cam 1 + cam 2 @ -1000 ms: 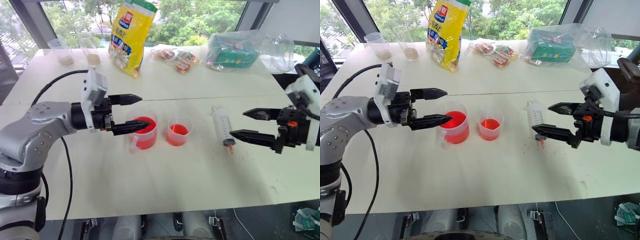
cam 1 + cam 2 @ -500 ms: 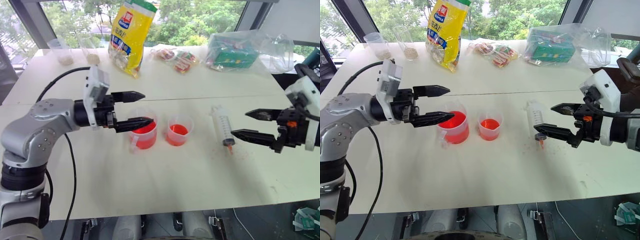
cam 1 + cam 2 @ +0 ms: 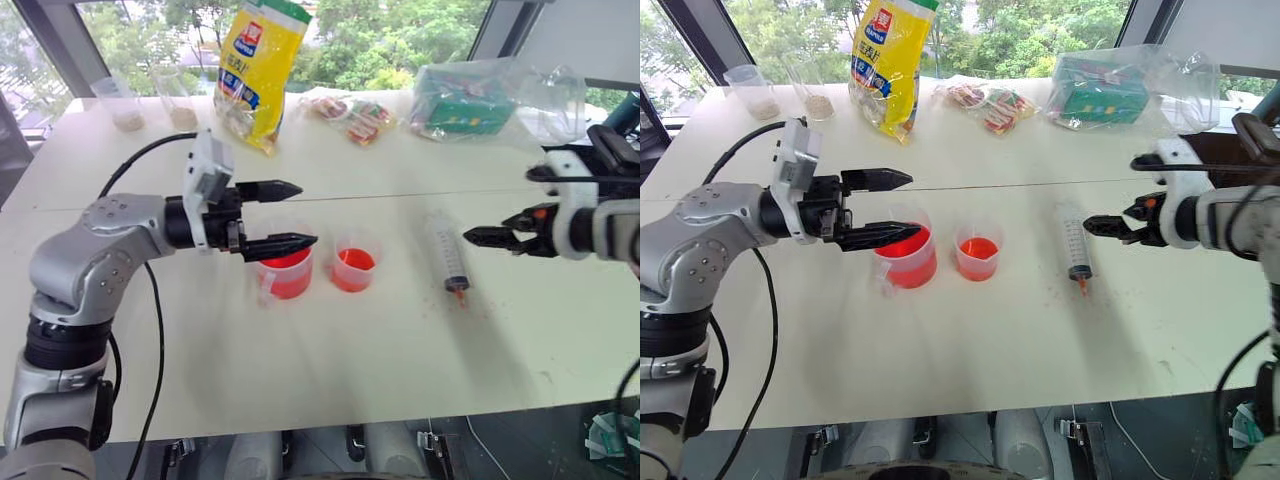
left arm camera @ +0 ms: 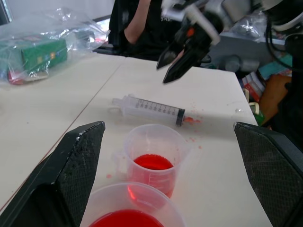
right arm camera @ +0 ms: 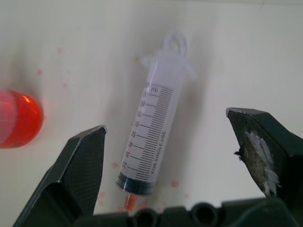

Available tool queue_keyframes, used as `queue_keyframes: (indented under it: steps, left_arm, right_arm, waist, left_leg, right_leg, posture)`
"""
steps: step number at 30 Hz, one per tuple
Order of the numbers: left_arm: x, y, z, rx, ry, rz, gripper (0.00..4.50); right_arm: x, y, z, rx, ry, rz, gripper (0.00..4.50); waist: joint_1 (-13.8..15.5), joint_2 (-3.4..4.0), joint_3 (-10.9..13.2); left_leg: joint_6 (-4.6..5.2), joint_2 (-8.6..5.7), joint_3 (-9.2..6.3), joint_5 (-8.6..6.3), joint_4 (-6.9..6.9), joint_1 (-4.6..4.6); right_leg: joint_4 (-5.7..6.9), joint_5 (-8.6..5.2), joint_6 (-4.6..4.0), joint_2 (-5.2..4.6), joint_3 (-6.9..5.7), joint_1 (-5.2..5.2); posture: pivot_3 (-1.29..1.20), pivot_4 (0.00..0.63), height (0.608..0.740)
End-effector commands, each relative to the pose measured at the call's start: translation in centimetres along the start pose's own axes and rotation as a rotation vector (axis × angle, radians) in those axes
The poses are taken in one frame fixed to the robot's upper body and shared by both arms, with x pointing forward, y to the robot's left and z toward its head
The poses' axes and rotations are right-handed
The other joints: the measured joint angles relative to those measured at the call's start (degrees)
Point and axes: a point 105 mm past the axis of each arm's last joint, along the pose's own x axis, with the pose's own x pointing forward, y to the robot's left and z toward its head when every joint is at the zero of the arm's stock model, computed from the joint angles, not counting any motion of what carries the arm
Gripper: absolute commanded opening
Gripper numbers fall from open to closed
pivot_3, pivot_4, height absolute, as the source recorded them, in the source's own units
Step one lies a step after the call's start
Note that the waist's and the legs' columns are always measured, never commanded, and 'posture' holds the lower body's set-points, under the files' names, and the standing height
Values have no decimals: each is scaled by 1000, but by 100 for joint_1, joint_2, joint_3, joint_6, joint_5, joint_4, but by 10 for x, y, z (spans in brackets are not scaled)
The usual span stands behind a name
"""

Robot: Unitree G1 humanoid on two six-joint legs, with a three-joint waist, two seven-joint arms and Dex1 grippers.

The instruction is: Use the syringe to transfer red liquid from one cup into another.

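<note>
While the large clear plastic syringe (image 5: pixel 156 132) with its graduated barrel and small red-orange tip lies flat and untouched on the white table (image 3: pixel 970 370), your right gripper (image 3: pixel 1108 226) has swung in over it since a second ago, tipping from a level reach beside the tip to a downward aim at the barrel. Its two black fingers stand wide apart, and the right wrist view shows the syringe lying between them below, not yet touched. That reads as the approach to the pick-up, so you probably need only to lower and close across the barrel. Just left of the syringe sits the smaller clear cup (image 3: pixel 978 254) holding a little bright red-orange liquid (image 4: pixel 151 162), and beyond that the larger handled clear measuring cup (image 3: pixel 904 258), fuller. Your left gripper (image 3: pixel 896 205) has barely moved; it hovers above the larger cup's rim, fingers spread and empty. Red droplets (image 5: pixel 115 164) spot the table round the syringe tip.
</note>
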Motion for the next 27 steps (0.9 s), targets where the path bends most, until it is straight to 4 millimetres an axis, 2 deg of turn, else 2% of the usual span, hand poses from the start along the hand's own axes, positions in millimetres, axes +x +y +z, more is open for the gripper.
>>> queue_keyframes:
  steps: [1,7,10,18,21,23,27]
  left_arm:
    - [2,-4,7,41,-18,-1,4500]
    - [-1,-7,6,37,-26,32,4500]
    - [-2,-7,5,36,-29,45,4500]
    - [-3,-10,2,35,-30,78,4500]
    - [-6,-8,3,37,-32,91,4500]
    - [-7,-6,2,44,-30,98,4500]
    - [-8,2,5,67,-30,116,4500]
  right_arm:
    - [10,-5,8,35,15,-5,4425]
    - [39,-7,8,27,67,5,4425]
    - [46,-7,9,24,81,15,4425]
    - [77,5,-1,-34,171,56,4425]
    - [80,12,-6,-55,200,78,3032]
    - [83,15,-9,-68,214,88,1902]
    - [80,19,-13,-78,223,100,1428]
  waist:
    - [2,0,0]
    - [-1,0,0]
    - [2,0,0]
    - [-12,0,0]
    - [-11,-1,-1]
    - [-11,-1,-1]
    - [-14,-2,-2]
  left_leg:
    - [1,-1,1,-1,0,0]
    - [2,-1,0,-2,0,-1]
    - [2,-1,1,-1,0,-1]
    - [2,0,1,-1,0,3]
    - [2,-1,1,-1,0,3]
    - [2,-1,0,-1,0,4]
    - [1,0,-1,-1,0,8]
  right_leg:
    - [0,2,3,-1,0,0]
    - [0,3,6,-1,-1,0]
    - [0,3,6,-1,-1,-1]
    - [9,4,7,-1,-1,0]
    - [10,4,7,-2,-2,0]
    - [10,4,6,-2,-3,1]
    - [11,4,6,0,-4,3]
  posture:
    - [0,150,740]
    - [0,150,740]
    - [0,150,740]
    - [0,150,740]
    - [0,150,740]
    - [0,150,740]
    - [0,150,740]
